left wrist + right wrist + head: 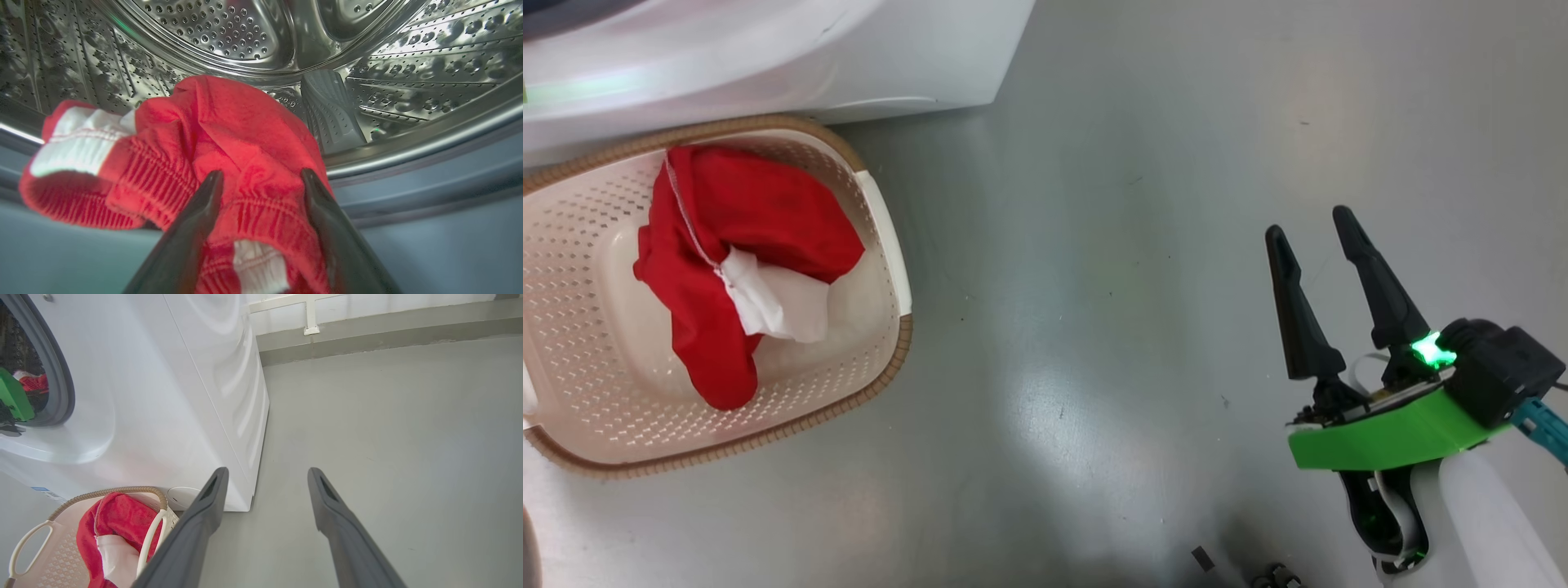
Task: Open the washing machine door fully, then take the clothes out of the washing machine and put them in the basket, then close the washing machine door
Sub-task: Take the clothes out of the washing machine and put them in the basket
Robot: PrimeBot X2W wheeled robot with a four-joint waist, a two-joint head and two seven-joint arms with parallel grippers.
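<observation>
Left tool (261,173): jaws at full spread, nothing held. It is inside the washer (163,396), tips at the near edge of the drum garment (229,122), with a fold of its ribbed red waistband between the two fingers (192,228). Can't tell whether they touch the cloth yet. The garment lies low in the drum (429,61), right at the washer's mouth, and seems to spill onto the grey gasket (408,192).

Right tool (1308,224): also fully spread and empty. It hovers over bare floor (1135,245), out past the washer's front corner and well apart from everything.

Basket (572,269): on the floor just in front of the washer, with the red-and-white basket garment (743,220) lying in it.

Step, my read: unloading, partway through. The door must be open, since the arm is in the drum. One piece is out and at least one is left.

Next move calls for:
- pushing in slightly so the jaws take a thick bunch, not one layer
- closing on the waistband fold
- drawing it back over the gasket lip without snagging
- carrying it to the basket in front of the washer and releasing
- checking the drum again, since its bottom under the garment is hidden
- then closing the door
</observation>
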